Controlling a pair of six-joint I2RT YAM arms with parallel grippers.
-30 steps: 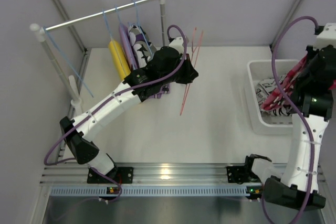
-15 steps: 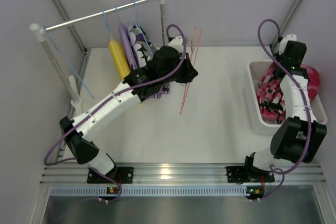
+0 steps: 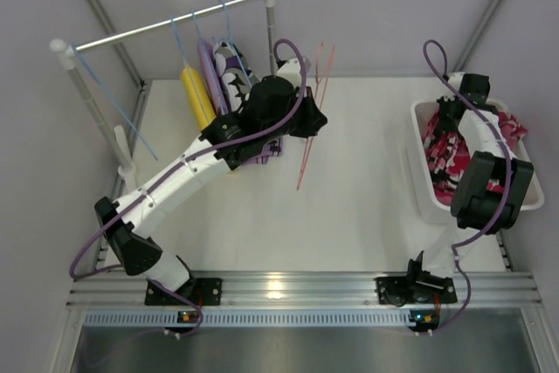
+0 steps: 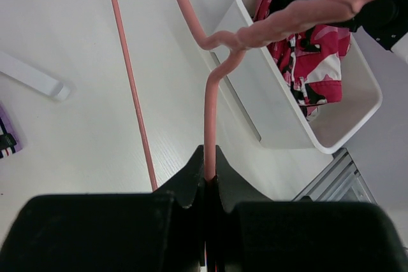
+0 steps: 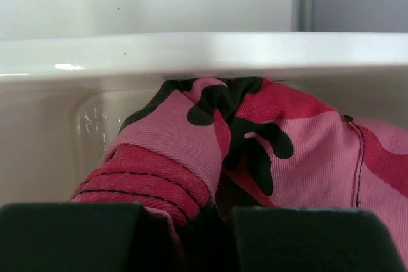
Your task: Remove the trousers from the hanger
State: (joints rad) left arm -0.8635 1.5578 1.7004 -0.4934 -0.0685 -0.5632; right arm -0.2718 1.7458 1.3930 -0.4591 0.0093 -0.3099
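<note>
In the white plastic bin (image 3: 417, 183) at the right edge of the white table (image 3: 358, 207) lie the red-pink trousers with black and white blotches (image 3: 444, 153), soft cloth crumpled in a heap against the bin's far wall. We see the right gripper (image 5: 207, 224) reaching down into the bin, its arm folded sharply over itself. Its jaws are pinched on the ribbed waistband, but the dark fingers hide how much cloth sits between them. The left arm stretches across the table toward the rack, and the left gripper (image 4: 209, 179) is clamped tight on a side wire of the thin pink wire hanger (image 4: 209, 109). On the silver rail (image 3: 166, 25) behind hang the plain yellow trousers (image 3: 196, 93), the purple trousers (image 3: 210, 67) and the black-and-white spotted trousers (image 3: 234, 80). The left arm covers their lower parts.
</note>
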